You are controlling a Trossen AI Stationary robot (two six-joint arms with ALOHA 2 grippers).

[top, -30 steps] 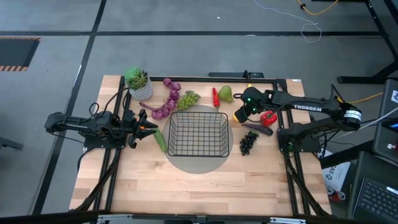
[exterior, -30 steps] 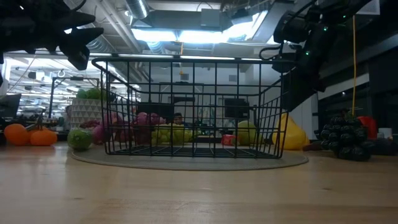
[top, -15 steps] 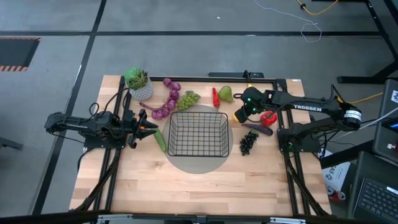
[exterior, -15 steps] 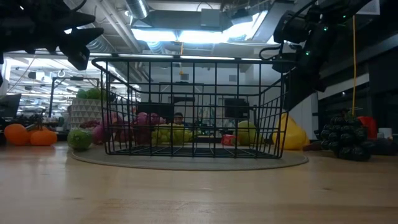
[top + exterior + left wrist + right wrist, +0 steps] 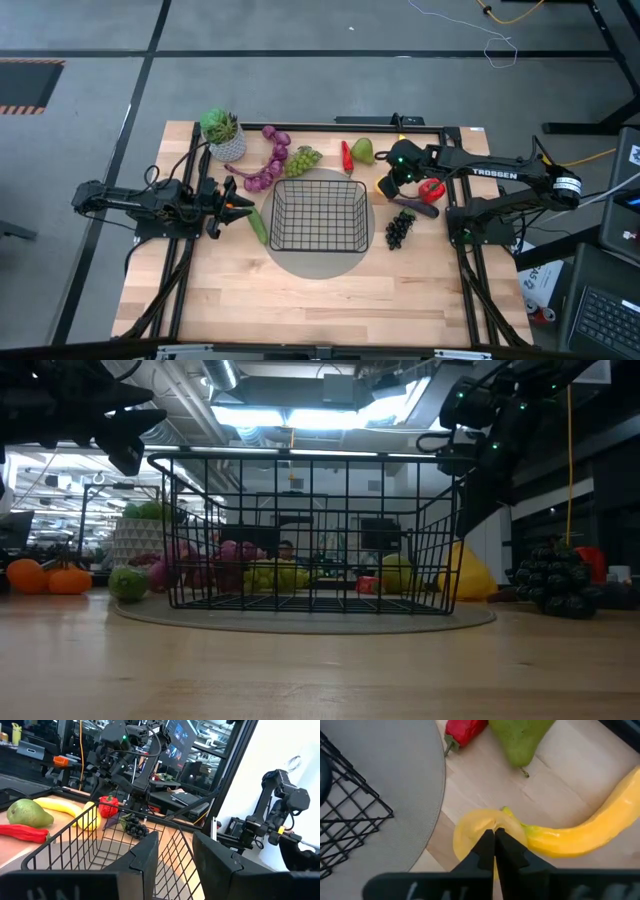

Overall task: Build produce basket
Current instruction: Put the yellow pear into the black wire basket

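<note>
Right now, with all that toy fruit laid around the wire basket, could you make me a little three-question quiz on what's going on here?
1. True or false: the basket already holds some produce.
2. Which gripper hangs over the yellow fruit beside the banana: A) left gripper, B) right gripper?
3. Fill in: the right gripper's fingers are ____ (open/shut).

Key: 1. False, it is empty. 2. B; the left one waits with fingers apart by the cucumber. 3. Shut, with nothing between them.
</note>
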